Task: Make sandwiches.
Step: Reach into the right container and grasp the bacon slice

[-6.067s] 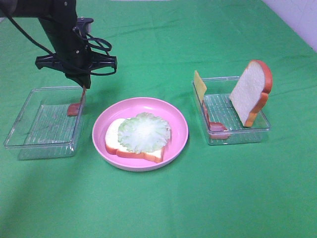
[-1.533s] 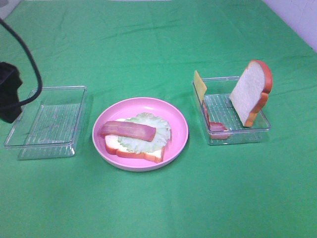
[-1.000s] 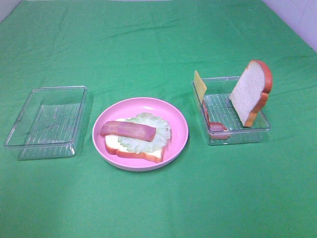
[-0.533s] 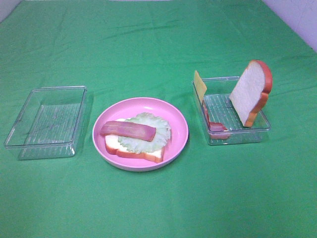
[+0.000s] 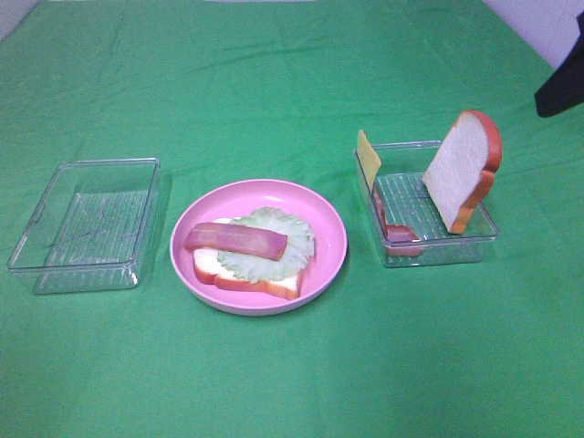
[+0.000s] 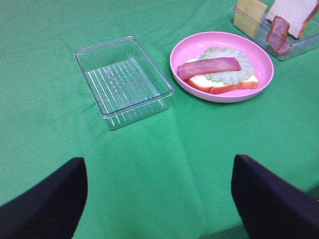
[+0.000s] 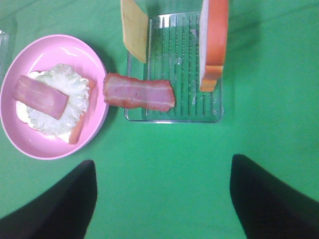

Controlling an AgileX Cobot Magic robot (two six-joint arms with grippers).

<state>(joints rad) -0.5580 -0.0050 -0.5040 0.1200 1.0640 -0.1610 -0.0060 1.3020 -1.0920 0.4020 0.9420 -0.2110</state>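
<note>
A wrinkled green cloth covers the desk (image 5: 292, 82). Near its middle sits a round, glossy pink plate (image 5: 330, 228) carrying the half-built sandwich: a square toy bread slice with a white face and orange-brown crust (image 5: 245, 279) lies flat, a pale green lettuce leaf with a ruffled edge (image 5: 294, 239) rests on it, and a flat reddish bacon strip with paler streaks (image 5: 235, 240) lies across the lettuce. To one side of the plate stands a clear plastic rectangular tray with a ribbed floor (image 5: 87, 274), nothing in it. On the other side, a second clear ribbed tray (image 5: 443, 252) holds the remaining pieces: a second white bread slice with a rounded orange crust (image 5: 461, 169) stands upright against the tray's far wall, a thin square orange-yellow cheese slice (image 5: 368, 157) leans at a corner and rises above the rim, and another reddish bacon strip (image 7: 138, 92) leans on the wall nearest the plate, one end past the rim. The left claw (image 6: 157, 164) hangs over bare cloth with its dark fingers spread wide, gripping nothing. The right claw (image 7: 162, 164) hovers near the filled tray, likewise spread and empty.
</note>
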